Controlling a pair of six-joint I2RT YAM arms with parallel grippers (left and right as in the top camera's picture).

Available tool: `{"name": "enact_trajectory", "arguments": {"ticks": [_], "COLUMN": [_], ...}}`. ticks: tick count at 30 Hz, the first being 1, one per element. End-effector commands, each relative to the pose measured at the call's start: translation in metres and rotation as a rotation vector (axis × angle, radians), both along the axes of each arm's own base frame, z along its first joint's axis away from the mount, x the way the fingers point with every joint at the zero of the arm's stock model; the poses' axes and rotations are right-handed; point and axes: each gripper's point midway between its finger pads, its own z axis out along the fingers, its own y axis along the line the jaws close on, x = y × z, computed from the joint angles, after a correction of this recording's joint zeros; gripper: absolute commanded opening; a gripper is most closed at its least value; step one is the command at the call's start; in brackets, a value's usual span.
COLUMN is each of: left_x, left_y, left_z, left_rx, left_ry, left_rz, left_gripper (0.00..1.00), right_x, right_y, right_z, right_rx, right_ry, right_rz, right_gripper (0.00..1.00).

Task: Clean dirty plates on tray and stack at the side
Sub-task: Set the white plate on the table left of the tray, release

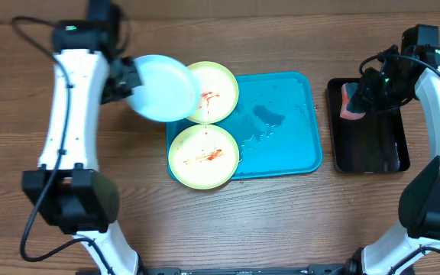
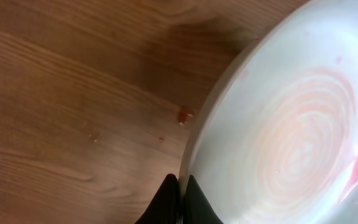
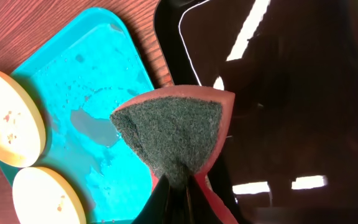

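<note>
My left gripper [image 1: 125, 76] is shut on the rim of the pale blue-white plate [image 1: 163, 88] and holds it above the table, left of the turquoise tray [image 1: 281, 126]. In the left wrist view the plate [image 2: 291, 137] shows faint pink swirls and a red smear at its right edge, with the fingers [image 2: 180, 186] pinching its rim. Two yellow-green plates with red sauce lie at the tray's left end, one at the back [image 1: 218, 92], one at the front [image 1: 203, 156]. My right gripper [image 1: 357, 95] is shut on a red sponge with a dark green scouring face [image 3: 173, 134] over the black tray.
A smaller black tray [image 1: 369, 145] lies right of the turquoise tray, under my right gripper. Water puddles sit on the turquoise tray's bare floor [image 3: 86, 121]. Small red sauce spots mark the wooden table [image 2: 184, 114] below the held plate.
</note>
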Motion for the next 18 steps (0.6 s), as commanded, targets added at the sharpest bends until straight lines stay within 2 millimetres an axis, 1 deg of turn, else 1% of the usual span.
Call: {"name": "enact_trajectory", "arguments": {"ticks": [1, 4, 7, 10, 13, 16, 18], "left_x": [-0.006, -0.010, -0.015, -0.024, -0.034, -0.039, -0.042], "left_y": [0.013, 0.030, 0.042, 0.055, 0.068, 0.076, 0.084], "left_z": [0.004, -0.003, -0.020, -0.050, -0.082, -0.107, -0.120], "left_rx": [-0.104, -0.162, -0.249, -0.274, -0.240, -0.213, -0.170], "left_ry": [-0.007, -0.004, -0.009, -0.006, -0.013, -0.037, -0.046], "left_rz": [-0.021, 0.006, 0.032, 0.074, 0.108, 0.156, 0.178], "left_gripper": [0.04, 0.04, 0.05, 0.05, 0.04, 0.05, 0.04], "right_x": [0.001, 0.001, 0.001, 0.001, 0.001, 0.000, -0.001], "right_y": [0.000, 0.000, 0.000, 0.000, 0.000, 0.000, 0.000], "right_z": [0.005, 0.005, 0.005, 0.005, 0.005, 0.005, 0.004], "right_rx": [-0.008, -0.008, -0.008, -0.009, -0.009, -0.008, -0.007], "right_ry": [-0.019, -0.019, -0.019, -0.020, -0.019, -0.017, -0.013], "right_rz": [0.008, 0.008, 0.009, 0.009, 0.009, 0.009, 0.009], "right_gripper": [0.04, 0.04, 0.04, 0.04, 0.04, 0.04, 0.04]}}
